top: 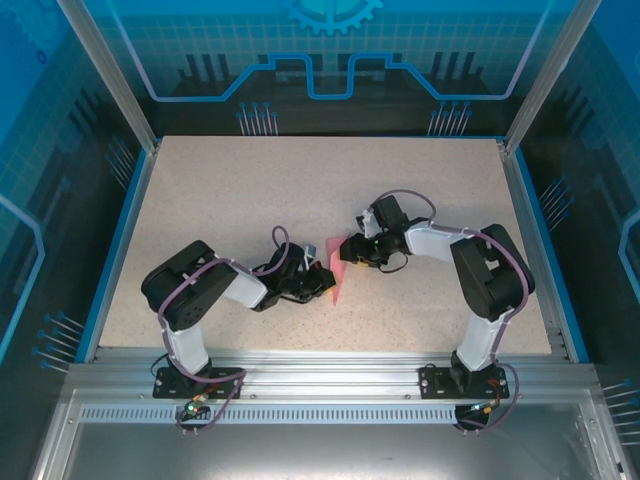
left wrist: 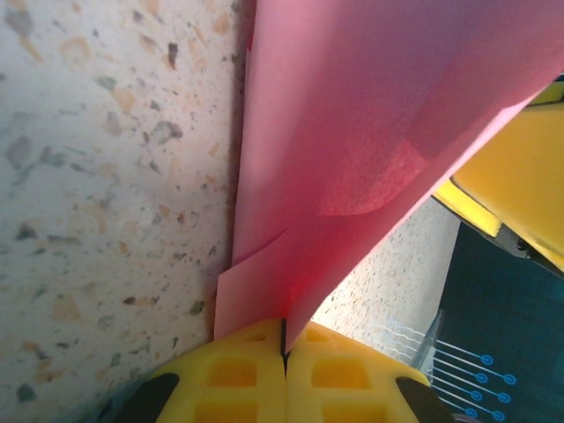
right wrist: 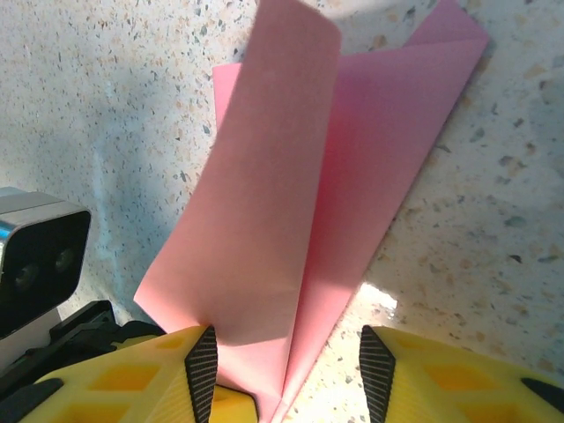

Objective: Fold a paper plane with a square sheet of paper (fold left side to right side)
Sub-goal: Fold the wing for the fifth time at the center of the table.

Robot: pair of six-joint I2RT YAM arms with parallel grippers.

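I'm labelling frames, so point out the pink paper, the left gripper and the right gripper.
pink paper (right wrist: 264, 176), right wrist view, on its raised flap.
left gripper (left wrist: 284, 339), left wrist view, seam between its closed fingertips.
right gripper (right wrist: 289, 352), right wrist view, midway between its parted fingertips.

Left pincer (left wrist: 284, 348) clamped on paper plane (left wrist: 352, 132); right pincer (right wrist: 286, 361) jaws parted; both arms bent inward.

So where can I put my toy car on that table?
The far half of the table, beyond the left gripper and right gripper, is bare. There's a smaller bare strip along the near edge, in front of the pink paper. It's crowded in the middle, where both grippers meet at that paper.
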